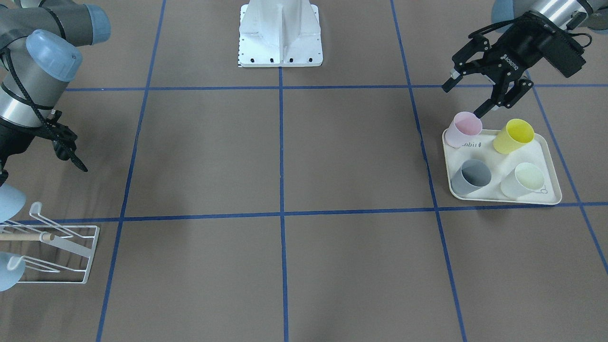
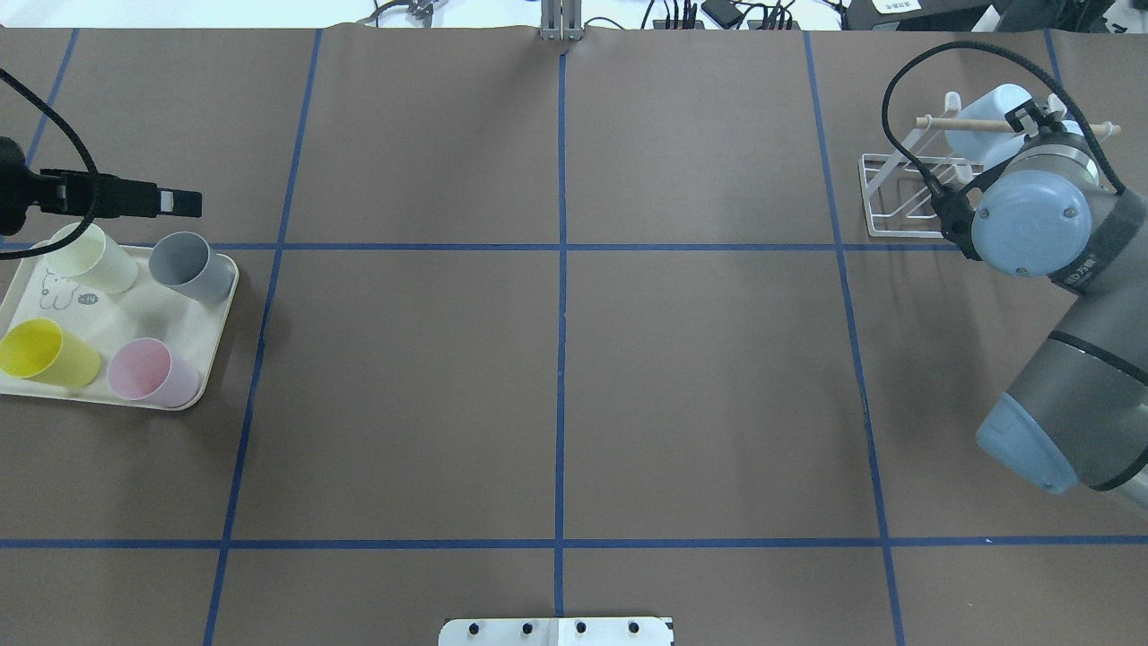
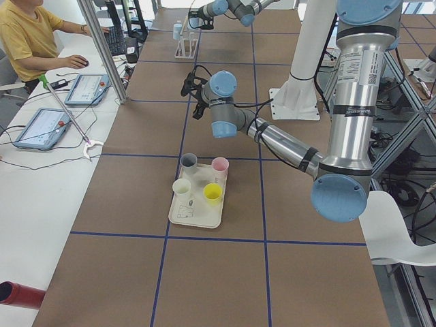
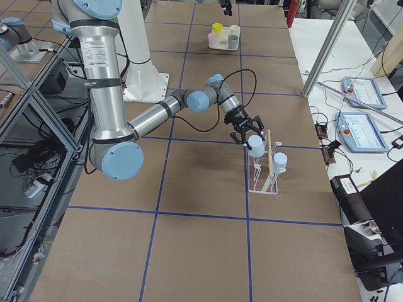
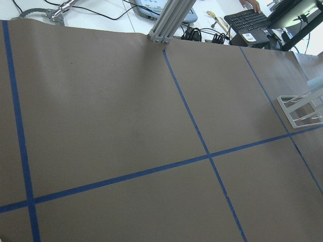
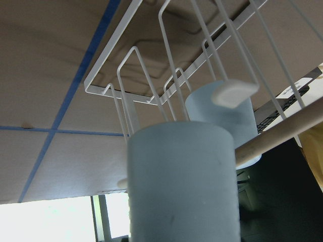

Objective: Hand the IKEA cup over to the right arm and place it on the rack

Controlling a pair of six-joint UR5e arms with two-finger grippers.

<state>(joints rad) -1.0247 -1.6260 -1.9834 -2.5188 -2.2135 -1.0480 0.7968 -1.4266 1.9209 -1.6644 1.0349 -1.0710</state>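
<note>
Several IKEA cups stand on a cream tray (image 1: 546, 192): pink (image 1: 465, 128), yellow (image 1: 514, 135), grey (image 1: 471, 176) and pale green (image 1: 522, 180). My left gripper (image 1: 463, 101) hangs open just behind the pink cup, holding nothing. The white wire rack (image 4: 264, 181) with its wooden rod carries two light blue cups (image 4: 255, 147) (image 4: 279, 162). My right gripper (image 4: 247, 132) is at the nearer blue cup with its jaws closed on it. The right wrist view is filled by that blue cup (image 6: 181, 186) on a prong, and shows no fingers.
The robot's white base (image 1: 280, 35) sits at mid-table on the robot's side. Blue tape lines grid the brown table. A person (image 3: 27, 34) sits at a side desk with tablets. In the overhead view the right arm's wrist (image 2: 1031, 220) covers part of the rack (image 2: 897, 193).
</note>
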